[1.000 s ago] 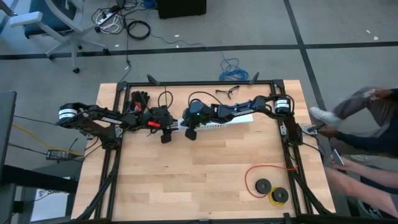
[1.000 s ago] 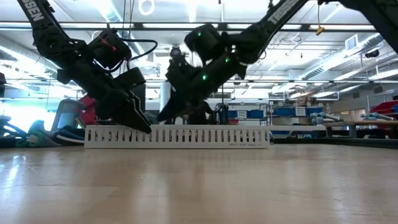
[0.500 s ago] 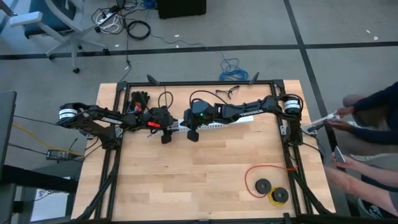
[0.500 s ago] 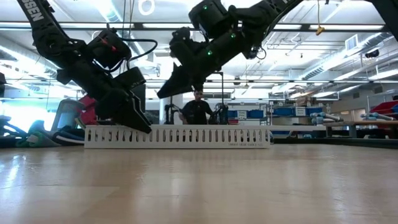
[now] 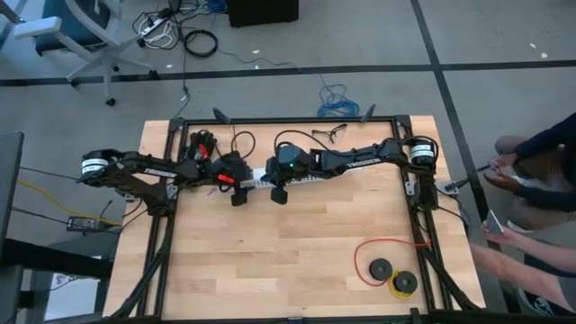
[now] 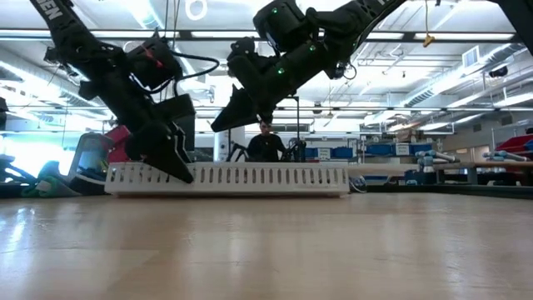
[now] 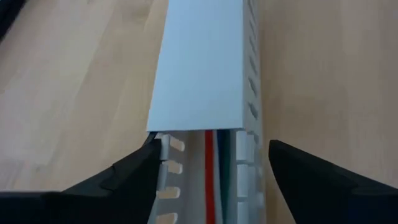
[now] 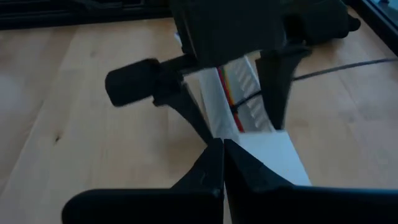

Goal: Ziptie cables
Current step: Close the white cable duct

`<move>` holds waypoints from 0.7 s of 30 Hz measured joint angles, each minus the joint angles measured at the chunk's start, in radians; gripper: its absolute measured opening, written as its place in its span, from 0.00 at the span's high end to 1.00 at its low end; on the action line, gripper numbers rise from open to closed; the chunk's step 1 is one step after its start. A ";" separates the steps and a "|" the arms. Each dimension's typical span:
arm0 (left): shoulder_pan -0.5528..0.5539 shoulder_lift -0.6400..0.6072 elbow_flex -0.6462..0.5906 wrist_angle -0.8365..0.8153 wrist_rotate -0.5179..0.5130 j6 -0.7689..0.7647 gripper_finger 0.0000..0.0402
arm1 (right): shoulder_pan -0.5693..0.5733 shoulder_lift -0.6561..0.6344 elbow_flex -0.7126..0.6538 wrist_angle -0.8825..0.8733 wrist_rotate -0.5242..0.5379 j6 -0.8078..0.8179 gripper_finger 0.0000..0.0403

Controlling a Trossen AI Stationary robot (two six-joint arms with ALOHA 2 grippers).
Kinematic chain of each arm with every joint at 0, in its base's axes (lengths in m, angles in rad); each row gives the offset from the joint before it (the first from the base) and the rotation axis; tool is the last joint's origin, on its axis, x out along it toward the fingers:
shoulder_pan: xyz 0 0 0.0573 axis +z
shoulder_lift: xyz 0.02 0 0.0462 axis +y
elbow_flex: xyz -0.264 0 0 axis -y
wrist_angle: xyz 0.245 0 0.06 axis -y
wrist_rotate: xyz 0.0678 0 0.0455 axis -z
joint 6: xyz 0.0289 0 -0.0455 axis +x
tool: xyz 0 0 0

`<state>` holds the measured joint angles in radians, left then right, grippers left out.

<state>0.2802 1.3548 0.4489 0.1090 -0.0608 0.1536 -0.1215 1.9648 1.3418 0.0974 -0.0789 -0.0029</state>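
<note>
white channel [image 6: 229, 177] shifted left, left gripper [image 7: 211, 171] straddling it

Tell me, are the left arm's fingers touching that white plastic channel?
Cannot tell. In the left wrist view the left gripper is open, one finger tight against the white channel and the other clear of it, but no view plainly shows contact.

The left arm reaches in from its side and bends down low, and the left claw [image 7: 208, 177] has its two fingers [image 7: 118, 180] spread wide apart, tips down near the tabletop [image 5: 297, 243]. The right arm reaches across from the other side and is lifted higher. The right claw [image 8: 222, 163] has its fingers pressed tight together, and it points at the left claw.
</note>
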 joint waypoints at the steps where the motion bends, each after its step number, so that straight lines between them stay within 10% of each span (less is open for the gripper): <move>1: 0.000 -0.010 0.008 -0.036 -0.005 -0.001 0.24 | 0.000 0.000 0.000 -0.001 0.000 0.000 1.00; 21: -0.075 -0.021 0.153 -0.390 -0.100 -0.076 0.25 | 0.005 0.000 0.001 -0.010 0.000 0.006 1.00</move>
<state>0.2053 1.3342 0.6023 -0.2810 -0.1612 0.0774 -0.1162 1.9648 1.3426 0.0870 -0.0792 0.0032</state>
